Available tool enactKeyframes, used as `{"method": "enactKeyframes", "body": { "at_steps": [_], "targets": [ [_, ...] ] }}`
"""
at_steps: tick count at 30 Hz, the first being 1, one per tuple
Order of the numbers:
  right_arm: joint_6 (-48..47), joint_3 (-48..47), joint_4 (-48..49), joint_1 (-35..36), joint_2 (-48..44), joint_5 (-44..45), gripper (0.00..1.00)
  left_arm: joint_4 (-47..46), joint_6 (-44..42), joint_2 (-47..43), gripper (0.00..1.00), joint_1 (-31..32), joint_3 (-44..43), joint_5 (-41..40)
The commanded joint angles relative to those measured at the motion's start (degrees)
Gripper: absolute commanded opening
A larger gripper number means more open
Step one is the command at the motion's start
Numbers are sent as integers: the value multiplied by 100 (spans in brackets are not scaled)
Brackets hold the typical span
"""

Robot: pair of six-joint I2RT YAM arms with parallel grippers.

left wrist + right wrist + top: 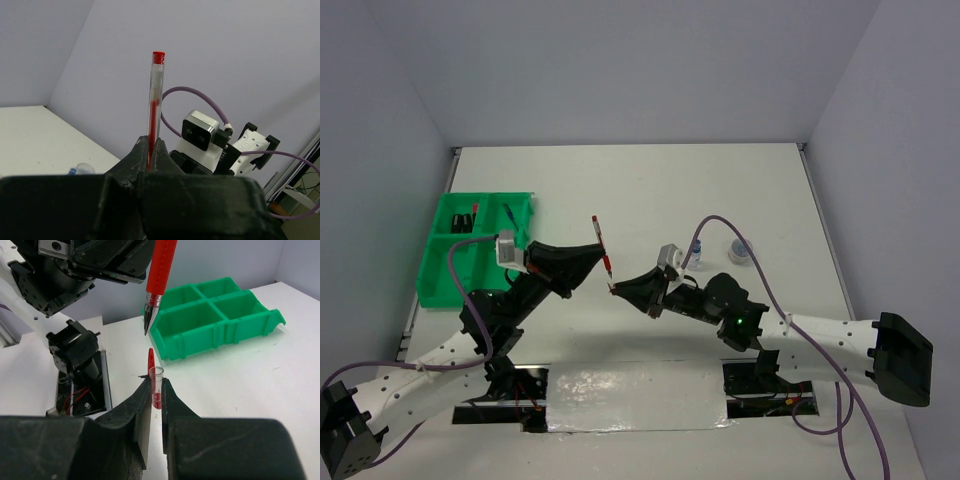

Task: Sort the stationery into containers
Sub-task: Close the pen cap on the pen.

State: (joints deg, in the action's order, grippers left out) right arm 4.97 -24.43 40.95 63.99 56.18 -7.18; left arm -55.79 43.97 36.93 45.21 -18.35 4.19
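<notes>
My left gripper [596, 254] is shut on a thin red pen [602, 245] and holds it above the table, its writing tip bare and pointing down toward my right gripper [616, 288]. In the left wrist view the pen [155, 95] stands up from between the shut jaws [149, 147]. My right gripper [156, 386] is shut on the pen's clear cap [156, 380], open end up, just below the pen's tip [161, 270]. The green four-compartment tray [442, 280] sits at the left and also shows in the right wrist view [235, 322]. It holds black highlighters [461, 221].
A blue-capped clear bottle [696, 250] and a translucent roll [738, 252] stand on the table right of centre, behind my right arm. Both also show in the left wrist view [80, 169]. Walls close in the table at the back and both sides.
</notes>
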Motion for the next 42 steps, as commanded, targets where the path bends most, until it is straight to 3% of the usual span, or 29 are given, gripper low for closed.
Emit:
{"method": "enactKeyframes", "body": {
  "at_steps": [1,24,42],
  "targets": [
    [-128,-334,247,44,7,-108,0,-582,7,-45,0,40,77,100],
    [39,-405,106,53,-310,76,0,-907,-143,183,0,40,253,284],
    [328,-897,-288,-26,-415,366,0,-1531,-353,517,0,67,533,1295]
  ]
}}
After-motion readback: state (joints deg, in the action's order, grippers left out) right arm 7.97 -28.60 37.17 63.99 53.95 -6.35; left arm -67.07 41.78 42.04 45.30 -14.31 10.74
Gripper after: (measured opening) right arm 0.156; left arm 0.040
